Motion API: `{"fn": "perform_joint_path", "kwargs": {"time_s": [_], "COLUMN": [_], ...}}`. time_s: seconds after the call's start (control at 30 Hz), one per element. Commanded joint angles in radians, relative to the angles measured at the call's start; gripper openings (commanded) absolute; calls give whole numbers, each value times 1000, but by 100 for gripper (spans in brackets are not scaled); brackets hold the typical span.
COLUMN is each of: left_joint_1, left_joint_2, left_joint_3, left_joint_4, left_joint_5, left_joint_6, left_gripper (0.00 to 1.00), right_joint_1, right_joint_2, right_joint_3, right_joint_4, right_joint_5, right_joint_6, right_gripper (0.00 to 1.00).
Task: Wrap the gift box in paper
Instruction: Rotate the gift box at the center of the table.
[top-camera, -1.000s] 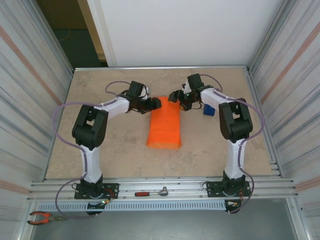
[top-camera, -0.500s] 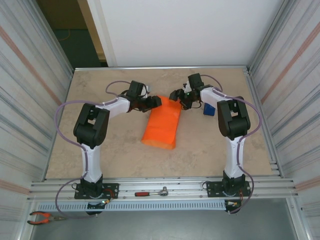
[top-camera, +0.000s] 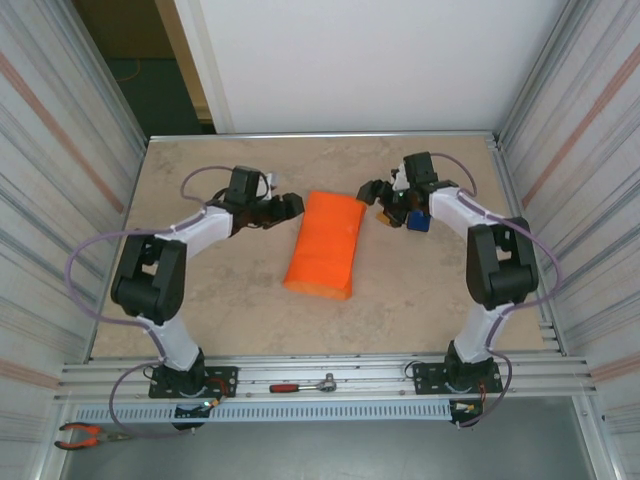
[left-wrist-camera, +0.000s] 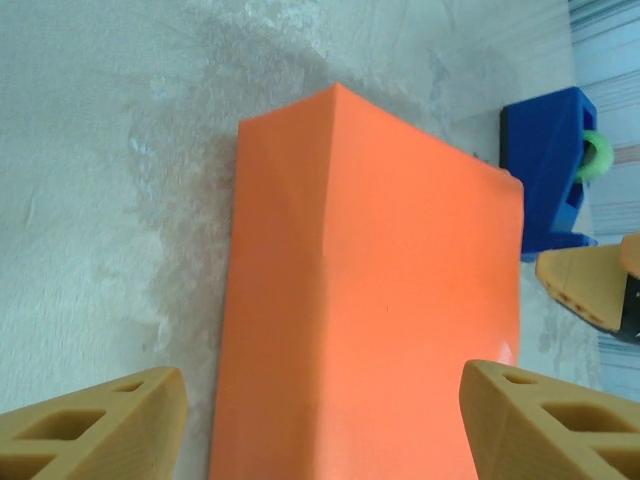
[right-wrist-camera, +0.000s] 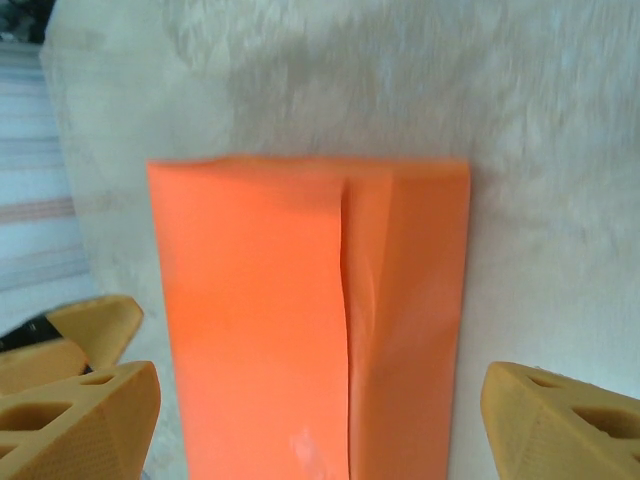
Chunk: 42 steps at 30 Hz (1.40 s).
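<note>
The orange paper (top-camera: 325, 243) lies folded into a long flat bundle in the middle of the table, slightly slanted. Its overlapping seam (right-wrist-camera: 346, 300) runs along its length. The gift box is hidden inside the paper. My left gripper (top-camera: 288, 206) hovers just left of the bundle's far end, open, its fingers (left-wrist-camera: 100, 425) spread less wide than the paper (left-wrist-camera: 375, 300). My right gripper (top-camera: 369, 192) hangs just right of that same end, open too, with the paper (right-wrist-camera: 300, 300) between its spread fingertips (right-wrist-camera: 560, 425) but untouched.
A blue tape dispenser (top-camera: 417, 216) stands right behind my right gripper, also seen as the blue dispenser (left-wrist-camera: 548, 170). A ratchet wrench (top-camera: 305, 384) lies on the front rail and pliers (top-camera: 85, 435) at the near left. Metal walls close both sides.
Both grippers have let go of the paper's far end and drawn apart, left arm leftward, right arm rightward. The bundle has settled slanted on the table.
</note>
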Motion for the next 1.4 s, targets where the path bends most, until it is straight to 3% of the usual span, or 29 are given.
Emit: {"fn": "perform_joint_path", "kwargs": {"time_s": [0.0,0.23,0.53,0.63,0.77,0.9,0.97,1.13,1.2,1.3,1.37], "left_joint_1": [-3,-16,-123,-140,-139,-111,-102,-100,-100,-100,-101], "left_joint_2": [-77,-129,-84,-80,-92,-145,-184,-268,-300,-312,-305], "left_joint_3": [-88,-229,-244,-252,-255,-278,-295,-359,-387,-411,-426], "left_joint_4": [27,112,195,219,219,190,169,122,76,27,24], "left_joint_5": [41,61,37,25,9,-16,-30,-109,-170,-206,-203], "left_joint_6": [25,-23,-78,-96,-97,-86,-78,-84,-106,-121,-127], "left_gripper": [73,69,60,59,60,65,65,58,49,37,35], "right_joint_1": [47,140,150,143,122,86,71,26,6,-8,-7], "right_joint_2": [-99,-129,-7,32,40,-58,-125,-261,-299,-310,-296], "right_joint_3": [-101,-160,-53,1,39,-26,-78,-243,-308,-368,-389], "right_joint_4": [15,23,40,34,17,16,-5,-13,-5,10,20], "right_joint_5": [20,66,8,-6,-12,-12,19,69,80,69,59], "right_joint_6": [-5,44,54,47,20,1,-19,-37,-36,-44,-53], "right_gripper": [81,74,42,36,38,59,64,62,54,33,20]}}
